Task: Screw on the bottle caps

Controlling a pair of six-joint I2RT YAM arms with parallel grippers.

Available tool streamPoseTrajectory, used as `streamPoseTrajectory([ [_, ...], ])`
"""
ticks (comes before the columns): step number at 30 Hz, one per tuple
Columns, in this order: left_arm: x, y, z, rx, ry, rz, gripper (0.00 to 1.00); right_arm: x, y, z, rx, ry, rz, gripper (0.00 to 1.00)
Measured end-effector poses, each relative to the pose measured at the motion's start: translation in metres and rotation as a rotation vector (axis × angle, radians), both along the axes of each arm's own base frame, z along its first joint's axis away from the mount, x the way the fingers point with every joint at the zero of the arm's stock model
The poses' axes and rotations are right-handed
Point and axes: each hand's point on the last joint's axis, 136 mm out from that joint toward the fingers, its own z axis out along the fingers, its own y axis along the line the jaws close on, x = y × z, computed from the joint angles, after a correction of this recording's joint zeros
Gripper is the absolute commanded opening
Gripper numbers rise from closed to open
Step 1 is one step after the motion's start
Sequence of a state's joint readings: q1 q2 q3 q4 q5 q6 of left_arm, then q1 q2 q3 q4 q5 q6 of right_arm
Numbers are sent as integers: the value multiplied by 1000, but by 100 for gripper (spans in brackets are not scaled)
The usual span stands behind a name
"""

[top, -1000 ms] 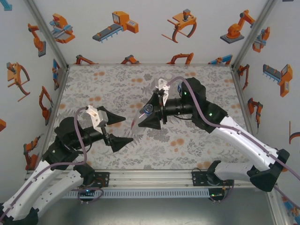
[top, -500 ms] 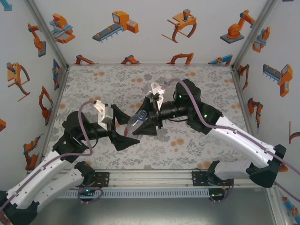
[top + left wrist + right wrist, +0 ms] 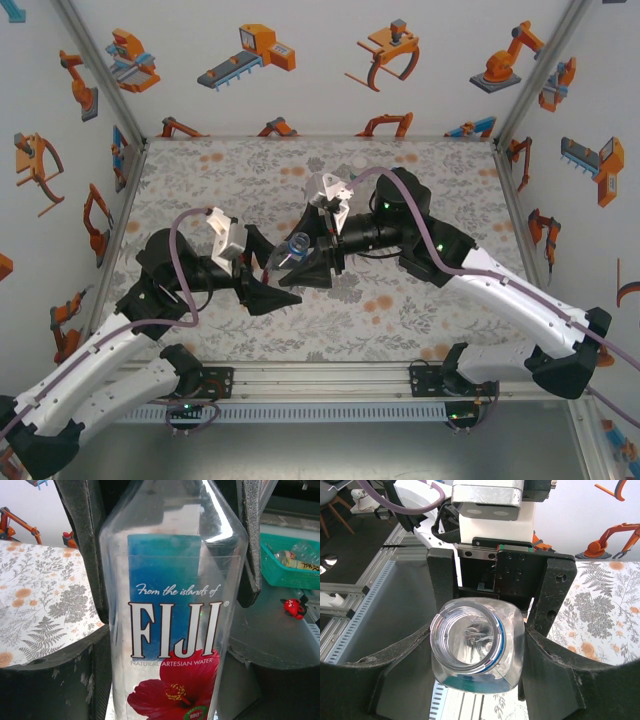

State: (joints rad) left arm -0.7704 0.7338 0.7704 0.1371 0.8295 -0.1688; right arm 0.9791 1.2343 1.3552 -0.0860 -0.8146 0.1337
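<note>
A clear Fiji bottle (image 3: 285,257) with a blue label and a red flower hangs above the table's middle, held by my right arm. My right gripper (image 3: 308,250) is shut on its shoulder just below the neck. The bottle (image 3: 477,647) points its open, capless mouth at the right wrist camera. My left gripper (image 3: 272,272) is still closing on the lower body, its fingers on both sides of the bottle (image 3: 170,630). The right gripper's fingers (image 3: 82,540) flank the bottle higher up. The bottle caps are out of view.
A green basket (image 3: 292,575) with another bottle in it and a small red object (image 3: 292,607) lie off the table on grey floor. The aluminium rail (image 3: 320,385) runs along the near edge. White walls with robot pictures enclose the floral table (image 3: 200,170).
The left arm has swung right to the bottle, and its once wide-open jaws are closing onto the bottle's lower body. The right arm has shifted the bottle slightly left.
</note>
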Motion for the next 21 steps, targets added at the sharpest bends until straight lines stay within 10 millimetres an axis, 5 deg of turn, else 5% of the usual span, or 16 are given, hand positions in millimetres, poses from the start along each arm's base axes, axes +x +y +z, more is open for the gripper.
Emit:
streamPoseTrajectory([
  [17,3,-5,-5,17,16,-4,51,7,3,-6,-22,-11,-63,31],
  [21,2,-5,-7,24,19,-4,45,7,3,-7,-27,-8,-65,53],
])
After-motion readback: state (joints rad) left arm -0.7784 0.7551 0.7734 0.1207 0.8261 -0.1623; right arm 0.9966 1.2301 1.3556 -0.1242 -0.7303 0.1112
